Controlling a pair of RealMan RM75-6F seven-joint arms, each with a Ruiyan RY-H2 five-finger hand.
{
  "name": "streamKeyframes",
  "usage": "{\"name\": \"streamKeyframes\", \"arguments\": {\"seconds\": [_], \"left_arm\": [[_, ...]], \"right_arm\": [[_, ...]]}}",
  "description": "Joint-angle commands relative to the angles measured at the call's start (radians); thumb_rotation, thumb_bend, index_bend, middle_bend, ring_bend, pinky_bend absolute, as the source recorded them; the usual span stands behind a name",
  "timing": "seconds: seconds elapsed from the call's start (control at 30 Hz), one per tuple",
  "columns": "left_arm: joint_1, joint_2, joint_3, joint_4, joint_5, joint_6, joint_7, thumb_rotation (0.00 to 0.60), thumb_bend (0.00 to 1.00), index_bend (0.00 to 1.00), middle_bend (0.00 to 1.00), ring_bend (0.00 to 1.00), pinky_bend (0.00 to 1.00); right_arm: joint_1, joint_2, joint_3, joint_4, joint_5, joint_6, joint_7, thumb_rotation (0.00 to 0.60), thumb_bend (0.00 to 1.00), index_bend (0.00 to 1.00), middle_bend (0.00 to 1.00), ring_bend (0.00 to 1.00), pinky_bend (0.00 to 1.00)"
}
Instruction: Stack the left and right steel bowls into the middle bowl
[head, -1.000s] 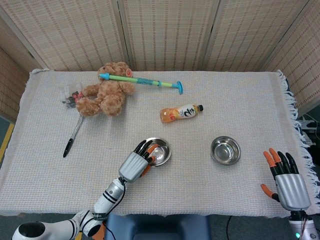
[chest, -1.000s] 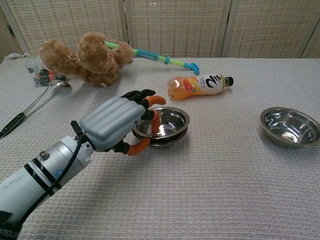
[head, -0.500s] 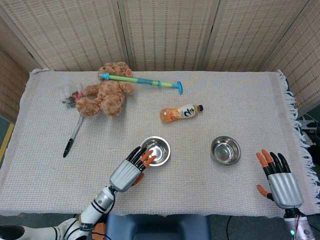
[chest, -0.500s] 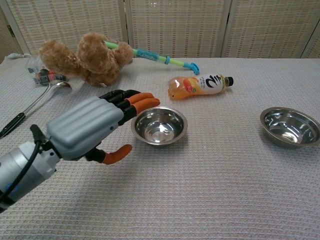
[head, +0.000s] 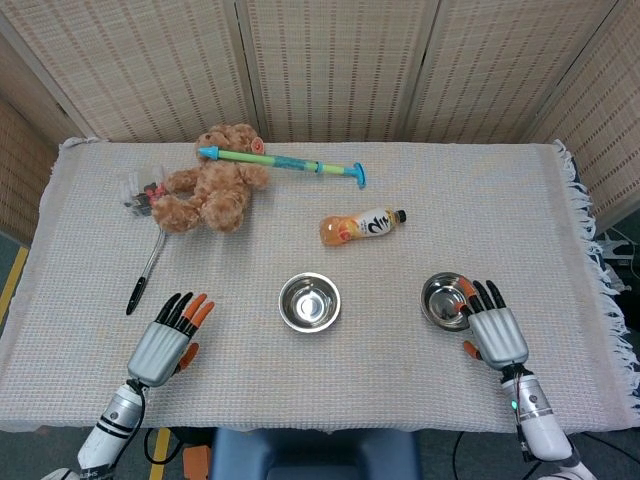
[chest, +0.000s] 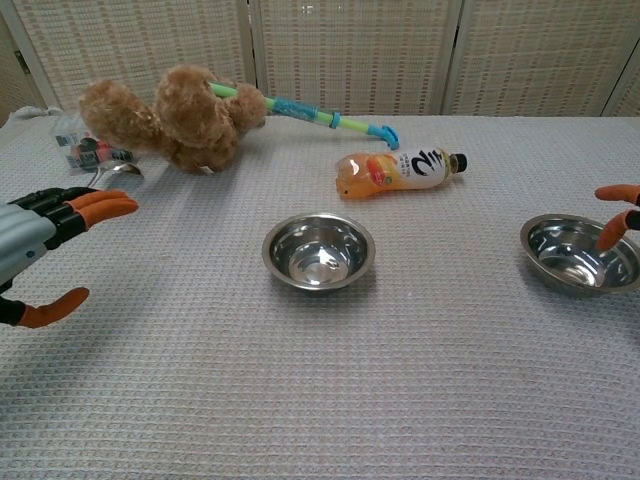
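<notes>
Bowls: middle bowl (head: 309, 302) at the desk's near centre, upright; right bowl (head: 446, 300) well apart to its right, also upright on the desk (head: 400, 370). Whether the middle bowl already carries another bowl nested inside: hard to tell, only one rim plainly seen.

Left hand (head: 168, 340) near the left front edge, released, fingers spread, holding nothing; cut off by the frame edge in the chest view, only fingers, thumb and part of the back of the hand showing.

Right hand (head: 492, 328) just beside the right bowl, fingertips over its near right rim, fingers apart; contact with the rim not clear. Mostly out of the chest view, only orange fingertips (chest: 618, 192) at the right edge.

Far side: teddy bear (head: 212, 190) partly covering a small clear packet (head: 141, 190), contents too small to read; green and blue stick (head: 285, 162) touching the bear's head; orange drink bottle (head: 362, 226) lying on its side; ladle (head: 146, 270) lying at the left.
</notes>
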Motion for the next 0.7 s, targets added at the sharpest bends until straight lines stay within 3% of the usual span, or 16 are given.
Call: {"name": "streamKeyframes", "arguments": {"seconds": [0.03, 0.2, 0.37, 0.53, 0.7], "left_arm": [[0.005, 0.012, -0.009, 0.008, -0.002, 0.002, -0.015, 0.600, 0.43, 0.00, 0.00, 0.00, 0.08], [0.012, 0.021, -0.023, 0.025, -0.008, 0.001, -0.046, 0.600, 0.43, 0.00, 0.00, 0.00, 0.08], [0.020, 0.022, -0.032, 0.038, -0.007, 0.005, -0.068, 0.600, 0.43, 0.00, 0.00, 0.00, 0.08], [0.027, 0.026, -0.037, 0.042, -0.001, 0.013, -0.080, 0.600, 0.43, 0.00, 0.00, 0.00, 0.08], [0.035, 0.035, -0.049, 0.045, -0.006, 0.018, -0.097, 0.600, 0.43, 0.00, 0.00, 0.00, 0.08]], "right_arm": [[0.033, -0.038, 0.018, 0.035, 0.051, -0.044, -0.031, 0.600, 0.17, 0.39, 0.00, 0.00, 0.00], [0.058, -0.070, 0.018, 0.074, 0.061, -0.051, -0.022, 0.600, 0.32, 0.49, 0.00, 0.00, 0.00], [0.063, -0.074, -0.001, 0.075, 0.010, -0.010, 0.017, 0.600, 0.43, 0.68, 0.00, 0.00, 0.00], [0.059, -0.051, -0.027, 0.011, -0.095, 0.080, 0.055, 0.600, 0.46, 0.71, 0.00, 0.00, 0.00], [0.102, -0.060, -0.022, -0.063, -0.197, 0.123, 0.006, 0.600, 0.46, 0.71, 0.00, 0.00, 0.00]]}}
